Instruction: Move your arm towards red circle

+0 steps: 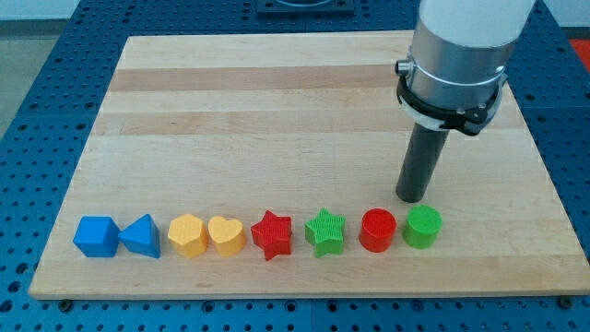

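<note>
The red circle (378, 230) stands in a row of blocks near the view's bottom edge of the wooden board (277, 101), second from the right. My tip (411, 198) rests on the board just above and slightly right of the red circle, close to the green circle (423, 227) at the row's right end. It touches neither block. The arm's grey body (456, 55) rises toward the view's top right.
The row runs from the view's left: blue cube (96, 236), blue triangle (141, 236), yellow hexagon (187, 234), yellow heart (226, 235), red star (272, 233), green star (325, 231). A blue perforated table (37, 83) surrounds the board.
</note>
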